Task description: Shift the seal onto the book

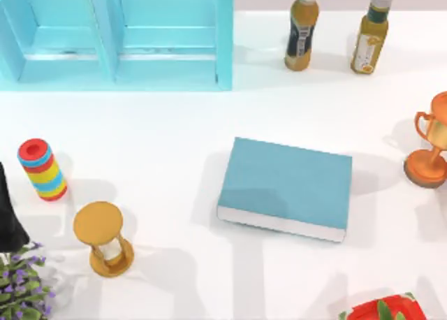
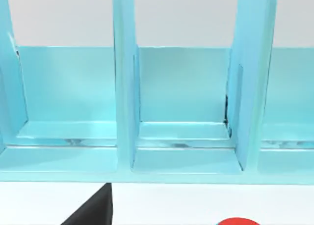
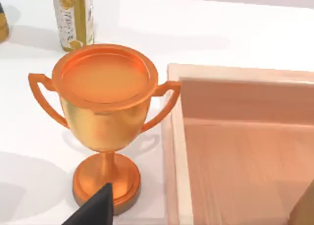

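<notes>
The large flat teal-blue book [image 1: 286, 186] with white page edges lies just right of the middle of the white table [image 1: 167, 131], its cover bare. I cannot find the seal on the table in the overhead view. In my right wrist view a tan-brown corner at the edge may be part of it, but I cannot tell.

From the book, the turquoise shelf unit [image 1: 115, 33] stands at about eleven o'clock against the far edge, and my left wrist camera looks straight into its open compartments [image 2: 181, 102]. Two amber bottles stand at about one o'clock: one with a white cap [image 1: 302, 28] and one with a grey cap [image 1: 370, 32]. The orange trophy cup [image 1: 431, 142] stands at three o'clock by the right edge; my right wrist view shows it upright [image 3: 104, 112] just beside a pale wooden tray [image 3: 235, 136]. At eight o'clock stands the golden-orange hourglass [image 1: 102, 239], and at nine o'clock the striped red, blue and yellow cylinder [image 1: 42, 170]. A purple-flowered plant [image 1: 22, 285] sits in the near left corner.

Whether my left or right gripper is spread or closed, I cannot tell.
</notes>
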Robot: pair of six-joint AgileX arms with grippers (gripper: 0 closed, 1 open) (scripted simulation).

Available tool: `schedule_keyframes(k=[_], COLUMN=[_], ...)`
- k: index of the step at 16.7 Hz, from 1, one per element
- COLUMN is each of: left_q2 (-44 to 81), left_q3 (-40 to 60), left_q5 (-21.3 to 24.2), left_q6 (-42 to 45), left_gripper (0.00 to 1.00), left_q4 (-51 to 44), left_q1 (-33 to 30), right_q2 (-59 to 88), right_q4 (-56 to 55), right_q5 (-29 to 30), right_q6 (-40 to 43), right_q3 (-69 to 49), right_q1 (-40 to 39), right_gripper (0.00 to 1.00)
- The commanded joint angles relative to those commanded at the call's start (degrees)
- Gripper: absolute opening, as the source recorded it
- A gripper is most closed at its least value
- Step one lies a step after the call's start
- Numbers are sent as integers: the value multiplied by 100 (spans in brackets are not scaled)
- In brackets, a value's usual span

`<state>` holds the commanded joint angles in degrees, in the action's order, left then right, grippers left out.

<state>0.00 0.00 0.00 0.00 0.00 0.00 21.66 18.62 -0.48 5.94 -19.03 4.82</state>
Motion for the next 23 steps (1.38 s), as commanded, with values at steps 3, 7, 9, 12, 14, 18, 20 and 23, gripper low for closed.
schedule_keyframes(k=[3,7,9,12,14,18,20,23], left_q2=[0,0,0,0,0,0,0,0], left_q3=[0,0,0,0,0,0,0,0], left_q5=[0,0,0,0,0,0,0,0], left_q6=[0,0,0,0,0,0,0,0], left_gripper=[100,100,100,100,100,100,100,100], left_q4=[0,0,0,0,0,0,0,0], left_q1=[0,0,0,0,0,0,0,0], right_q2=[1734,4303,5512,7042,7813,8661,8750,8750], right_q4=[1135,2631,3334,4273,4787,5448,5530,5530], right_q5=[-18,-13,2,30,44,53,52,52], right_q6=[394,913,1138,1410,1550,1723,1745,1745], right_q3=[-1430,-3553,-4568,-5889,-6578,-7366,-7450,-7450], right_q1=[337,848,1109,1472,1672,1911,1938,1938], right_gripper=[100,100,100,100,100,100,100,100])
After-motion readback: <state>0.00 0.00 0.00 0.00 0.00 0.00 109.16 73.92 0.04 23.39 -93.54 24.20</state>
